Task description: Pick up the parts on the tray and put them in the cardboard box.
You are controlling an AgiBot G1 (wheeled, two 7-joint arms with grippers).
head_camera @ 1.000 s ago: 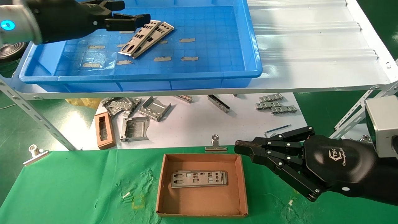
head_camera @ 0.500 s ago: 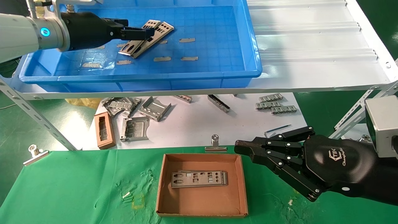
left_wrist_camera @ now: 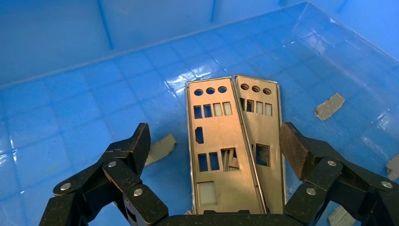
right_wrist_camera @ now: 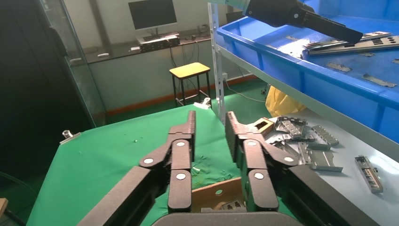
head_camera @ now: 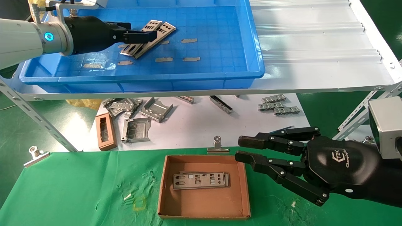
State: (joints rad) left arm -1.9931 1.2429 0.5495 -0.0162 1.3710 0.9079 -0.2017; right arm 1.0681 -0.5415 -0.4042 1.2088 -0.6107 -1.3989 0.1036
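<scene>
Two parts (head_camera: 163, 29), flat silver plates with punched cut-outs, lie overlapping on the floor of the blue tray (head_camera: 141, 77). My left gripper (head_camera: 141, 30) is low over them and open. In the left wrist view the plates (left_wrist_camera: 214, 141) lie between its fingers (left_wrist_camera: 294, 143), which stand apart from the plate edges. More parts (head_camera: 201, 180) lie stacked in the cardboard box (head_camera: 204, 204) on the green cloth. My right gripper (head_camera: 243, 149) hovers just right of the box's back corner, open with a narrow gap and nothing in it (right_wrist_camera: 210, 122).
Tan tape strips (head_camera: 189, 40) dot the tray floor. Under the white shelf (head_camera: 314, 47) lie bent metal brackets (head_camera: 136, 129) and a brown frame block (head_camera: 105, 131). Binder clips (head_camera: 217, 146) (head_camera: 35, 155) hold the green cloth's back edge.
My left gripper has come down over the two plates in the tray, its fingers now either side of them. My right gripper's fingers, pressed together before, have parted.
</scene>
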